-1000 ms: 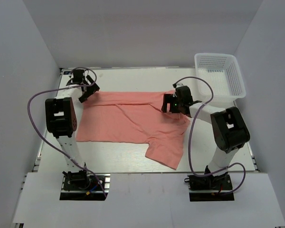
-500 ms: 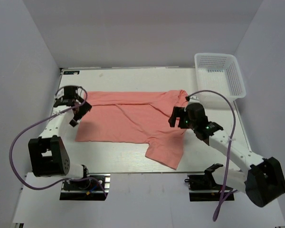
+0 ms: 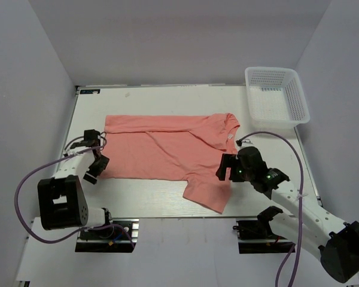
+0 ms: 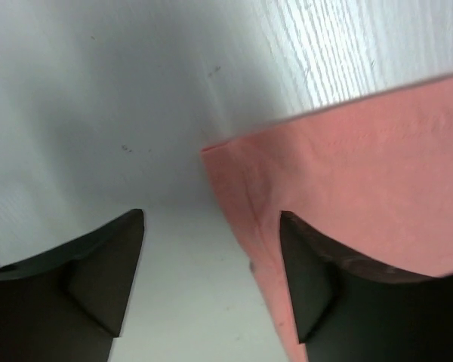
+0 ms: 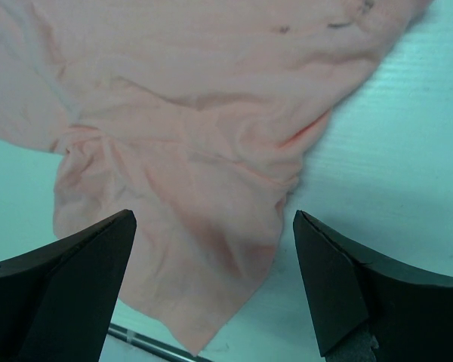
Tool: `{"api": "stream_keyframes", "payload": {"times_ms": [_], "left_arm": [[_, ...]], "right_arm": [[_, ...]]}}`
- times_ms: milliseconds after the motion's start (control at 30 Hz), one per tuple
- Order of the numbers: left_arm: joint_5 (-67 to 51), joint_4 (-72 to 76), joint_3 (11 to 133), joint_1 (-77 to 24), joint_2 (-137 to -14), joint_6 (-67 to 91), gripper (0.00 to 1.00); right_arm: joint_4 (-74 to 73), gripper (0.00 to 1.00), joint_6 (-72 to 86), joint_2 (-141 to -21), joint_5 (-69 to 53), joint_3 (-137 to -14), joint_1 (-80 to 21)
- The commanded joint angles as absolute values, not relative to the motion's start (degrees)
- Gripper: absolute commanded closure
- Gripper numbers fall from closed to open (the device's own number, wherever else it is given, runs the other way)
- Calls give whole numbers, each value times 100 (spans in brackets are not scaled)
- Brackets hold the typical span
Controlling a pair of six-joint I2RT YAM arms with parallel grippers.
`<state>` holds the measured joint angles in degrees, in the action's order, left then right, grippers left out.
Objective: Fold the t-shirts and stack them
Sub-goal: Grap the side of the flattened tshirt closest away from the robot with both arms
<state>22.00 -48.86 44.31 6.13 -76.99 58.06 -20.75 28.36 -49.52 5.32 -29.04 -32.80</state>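
Shirt (image 3: 167, 146) lying partly folded on table (image 3: 149, 194); left gripper (image 3: 96, 169) straddling its near-left corner, fingers apart; right gripper (image 3: 226, 169) hanging over sleeve (image 3: 206, 191), fingers standing wide apart.

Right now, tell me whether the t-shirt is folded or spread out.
Partly folded: the t-shirt lies on the table with its far side folded in, one sleeve sticking out toward the near edge.

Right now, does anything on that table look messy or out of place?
Only the pink t-shirt: it lies partly folded, but one sleeve juts askew toward the near edge, wrinkled and bunched where it joins the body. The white basket sits upright in the far corner. Nothing looks spilled or damaged.
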Motion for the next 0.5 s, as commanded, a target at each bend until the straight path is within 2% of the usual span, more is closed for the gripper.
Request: {"api": "stream_keyframes", "payload": {"times_ms": [0,33,333,467], "left_arm": [[2391,-4518,4246,650,-7813,6056,23],[2391,-4352,4123,650,-7866,6056,27],[2443,-3903,4017,703,-8033,6108,29],[2374,-3631,3964,703,-8217,5977,50]], "right_arm": [[-2381,10,3049,-4869,386,-2883,-3375],[-2573,10,3146,-4887,387,-2900,-3436],[-3103,11,3682,-5185,97,-2532,-3963],[-3067,11,4086,-5098,-140,-2513,-4280]]}}
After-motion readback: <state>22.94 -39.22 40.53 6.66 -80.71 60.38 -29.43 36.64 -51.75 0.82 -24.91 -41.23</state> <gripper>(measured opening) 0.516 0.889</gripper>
